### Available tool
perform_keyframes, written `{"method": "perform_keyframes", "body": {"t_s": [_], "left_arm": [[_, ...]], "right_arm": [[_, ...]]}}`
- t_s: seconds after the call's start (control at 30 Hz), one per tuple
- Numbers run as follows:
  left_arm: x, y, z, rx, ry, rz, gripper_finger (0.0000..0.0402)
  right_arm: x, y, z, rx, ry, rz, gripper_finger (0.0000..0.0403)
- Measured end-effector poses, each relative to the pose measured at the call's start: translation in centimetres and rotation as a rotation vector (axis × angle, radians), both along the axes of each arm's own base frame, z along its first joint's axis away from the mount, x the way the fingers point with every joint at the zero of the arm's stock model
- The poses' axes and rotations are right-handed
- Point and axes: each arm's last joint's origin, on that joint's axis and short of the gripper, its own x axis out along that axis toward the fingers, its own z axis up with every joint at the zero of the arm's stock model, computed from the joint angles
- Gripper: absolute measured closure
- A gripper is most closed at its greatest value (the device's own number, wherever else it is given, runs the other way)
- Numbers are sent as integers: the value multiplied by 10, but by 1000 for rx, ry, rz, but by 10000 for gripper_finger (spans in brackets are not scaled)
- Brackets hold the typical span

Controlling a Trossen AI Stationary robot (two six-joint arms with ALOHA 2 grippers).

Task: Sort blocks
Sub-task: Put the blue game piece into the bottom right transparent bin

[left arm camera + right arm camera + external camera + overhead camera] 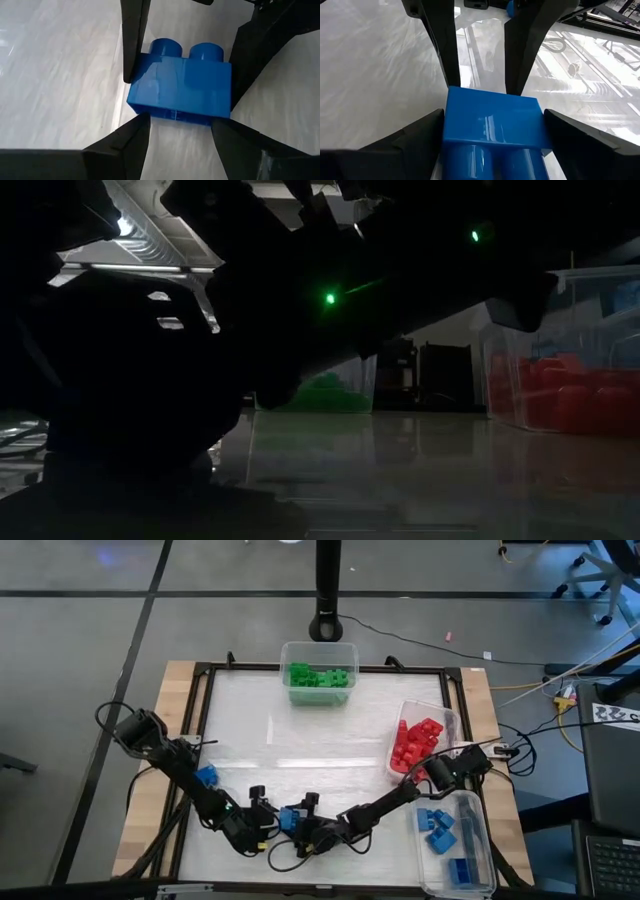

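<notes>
A blue two-stud block point(291, 817) lies on its side near the table's front edge, between my two grippers. Its studs point toward my right arm. My right gripper point(494, 116) comes from the table's right and is shut on the block point(492, 125). My left gripper point(180, 125) comes from the left and stands open. Its fingertips point(142, 120) sit at the near lower corners of the block point(180, 85), closer together than the block is long. In the low view the arms hide the block. My right gripper pinches the block's two short ends point(451, 127) between its two fingers, which lie nearly level and point toward the table's left. In the left wrist view those fingers point(135, 50) sit flush on both ends. Lifted or on the table, I cannot tell. My left gripper's fingertips cover the block's bottom-side corners point(137, 111); whether they touch it I cannot tell.
A tub point(319, 644) of green blocks stands at the far edge. A tub point(445, 712) of red blocks is at the right, and a tub point(487, 840) of blue blocks at the near right. Another blue block point(207, 776) lies by my left arm. The table's middle point(300, 740) is bare.
</notes>
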Motion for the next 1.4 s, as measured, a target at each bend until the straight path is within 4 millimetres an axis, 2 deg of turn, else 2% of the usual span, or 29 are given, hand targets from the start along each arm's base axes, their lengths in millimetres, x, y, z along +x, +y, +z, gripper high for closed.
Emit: {"method": "perform_keyframes", "body": {"t_s": [0.23,0.6,0.7,0.9,1.03,1.17,1.3,1.4], "left_arm": [[3,-3,-5,7,-13,-19,200],[6,-3,-16,24,-6,-10,200],[6,-3,-15,26,-6,-18,200],[-5,-6,2,9,0,-53,200],[-18,-7,23,-26,-13,-60,200],[-29,-8,38,-35,-47,-64,200],[-34,-12,42,-19,-83,-65,200],[-35,-13,42,-17,-85,-66,200]], "right_arm": [[7,-14,-16,136,61,52,72],[8,-16,-15,114,54,67,83],[9,-15,-13,89,37,83,105],[9,-16,0,18,35,128,107],[7,-17,24,-53,58,163,96],[-1,-20,68,-76,83,186,102],[-22,-21,109,-113,166,204,108],[-45,-20,148,-130,200,211,105]]}}
